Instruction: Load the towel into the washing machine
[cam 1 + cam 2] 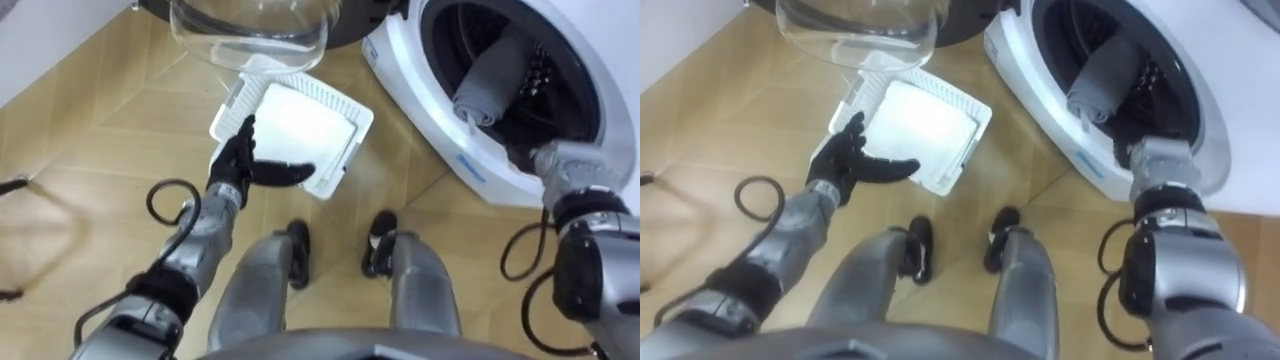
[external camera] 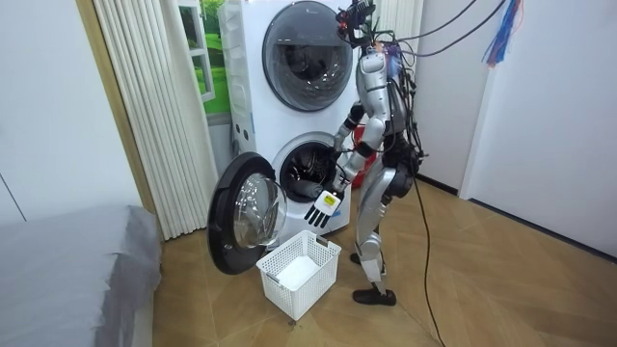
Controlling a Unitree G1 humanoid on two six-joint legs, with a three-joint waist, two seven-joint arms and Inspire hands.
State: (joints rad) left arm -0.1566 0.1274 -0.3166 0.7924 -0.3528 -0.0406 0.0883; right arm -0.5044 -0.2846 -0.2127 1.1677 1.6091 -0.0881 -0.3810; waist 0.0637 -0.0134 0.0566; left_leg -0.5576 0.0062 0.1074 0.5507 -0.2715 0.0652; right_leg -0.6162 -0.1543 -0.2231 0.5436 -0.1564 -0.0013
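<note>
Inside drum (image 1: 548, 70), towel (image 1: 490, 85) at R robot hand (image 1: 525, 148) — grip unclear, L robot hand (image 1: 245, 165) open

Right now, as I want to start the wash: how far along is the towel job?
Mostly done: the towel lies in the drum mouth. In hand: the right arm reaches into the drum beside it; the left hand hangs open over the basket. Left: withdraw the arm, shut the door.
</note>
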